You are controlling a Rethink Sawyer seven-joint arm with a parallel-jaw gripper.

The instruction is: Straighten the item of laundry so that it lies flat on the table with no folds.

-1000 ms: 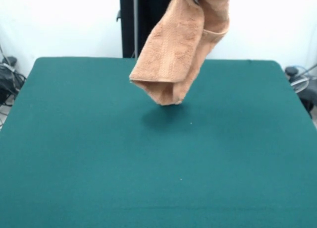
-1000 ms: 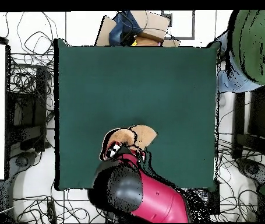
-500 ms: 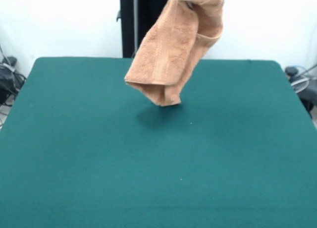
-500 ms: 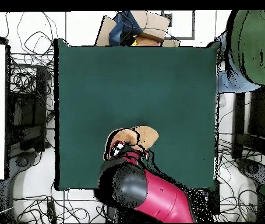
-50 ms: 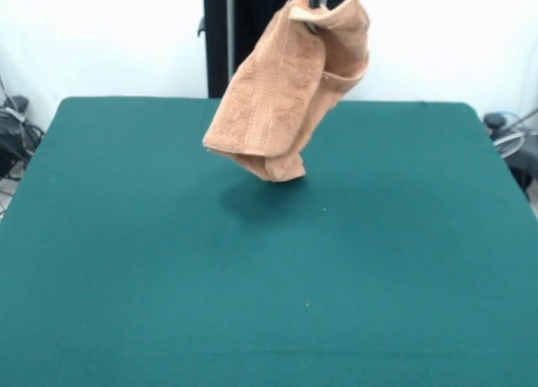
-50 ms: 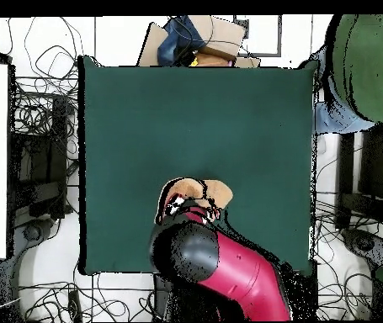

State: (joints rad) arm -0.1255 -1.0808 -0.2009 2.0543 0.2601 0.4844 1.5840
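The tabletop (image 5: 126, 278) is the largest thing here: a broad dark green felt surface that spreads out well below the jaws on every side. In the overhead view its green rectangle (image 6: 144, 126) is bare apart from the arm and the cloth near one edge.

The red and black arm (image 6: 228, 273) reaches in over that edge in the overhead view, its thick rounded link covering most of what hangs under it.

The item of laundry (image 5: 282, 92), a light orange-tan terry towel, hangs in the air directly beneath the jaws, gripped at its top. It is not flat: it droops in a doubled, folded bundle that slants down and to the left in the front view, with a woven band running along the fold near its lower end. Its lowest corner is clear of the tabletop, and a soft shadow lies on the felt just under it. In the overhead view only a small tan patch (image 6: 215, 189) shows beside the wrist.

The jaws (image 5: 315, 2) sit at the very top edge of the front view, closed on the upper bunch of the towel, with cloth gathered on both sides of them.

A cardboard box (image 6: 199, 42) with some dark and blue items in it stands off the tabletop, far from the jaws; what those items are cannot be told.
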